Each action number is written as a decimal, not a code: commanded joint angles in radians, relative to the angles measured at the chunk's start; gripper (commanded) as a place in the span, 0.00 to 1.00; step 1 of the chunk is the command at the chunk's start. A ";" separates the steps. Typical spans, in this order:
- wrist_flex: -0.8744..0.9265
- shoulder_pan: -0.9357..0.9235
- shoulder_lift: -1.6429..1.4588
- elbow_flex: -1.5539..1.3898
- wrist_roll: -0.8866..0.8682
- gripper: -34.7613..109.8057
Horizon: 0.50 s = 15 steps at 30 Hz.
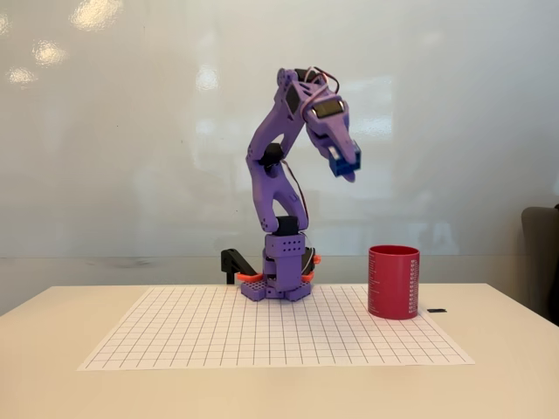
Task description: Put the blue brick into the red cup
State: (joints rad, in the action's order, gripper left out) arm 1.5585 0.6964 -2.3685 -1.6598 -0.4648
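The purple arm stands at the back of the gridded mat, folded high with its gripper point(348, 166) pointing down and to the right. A small blue brick point(343, 158) sits between the fingers, and the gripper is shut on it. On the mat's right side the red cup point(394, 281) stands upright, its mouth open to the top. The gripper hangs well above the cup's rim and somewhat to its left in the fixed view.
A white gridded mat point(262, 336) covers the middle of the pale table. A small black piece point(437, 310) lies just right of the cup. The arm's base point(278, 284) with a black clamp point(234, 262) sits at the mat's far edge.
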 commanded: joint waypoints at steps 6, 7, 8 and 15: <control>0.038 0.296 -0.304 -0.348 -0.100 0.24; 0.040 0.314 -0.339 -0.376 -0.114 0.24; 0.034 0.328 -0.373 -0.400 -0.127 0.24; -0.097 0.416 -0.456 -0.492 -0.186 0.24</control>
State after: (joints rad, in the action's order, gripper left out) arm 1.5309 1.0753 -2.7934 -2.1522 -0.6305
